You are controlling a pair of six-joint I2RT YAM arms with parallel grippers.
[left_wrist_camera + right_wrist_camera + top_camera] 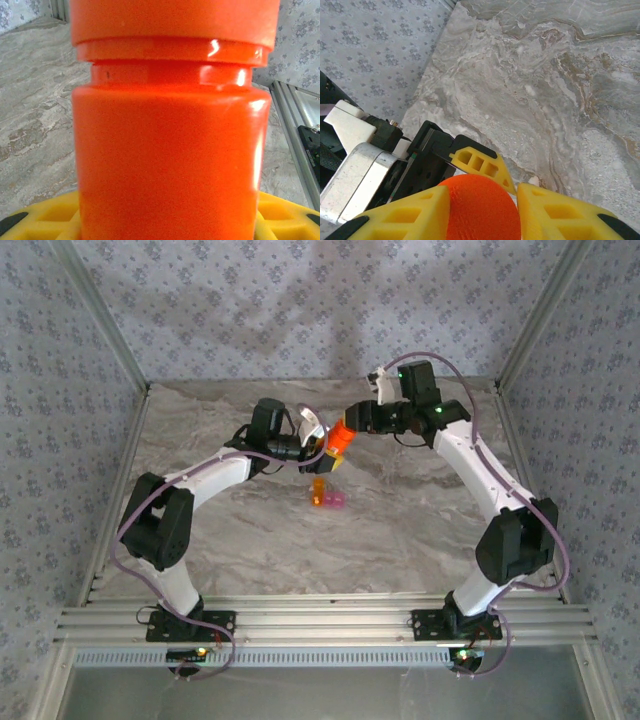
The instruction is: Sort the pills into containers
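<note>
An orange-red bottle (341, 439) hangs above the table's far middle. My left gripper (325, 446) is shut on its body, which fills the left wrist view as the bottle (170, 150) between yellow fingers (45, 215). From the right, my right gripper (353, 426) reaches in. Its yellow fingers (405, 215) are around the bottle's round cap (480, 212), not yet shut on it. The containers (328, 496), a tiny joined orange and pink pair, lie on the table just in front of the bottle. The pills are out of view.
The marble tabletop (400, 520) is walled by patterned panels on the left, back and right. An aluminium rail (320, 620) runs along the near edge by the arm bases. One left finger (480, 162) shows just beyond the cap.
</note>
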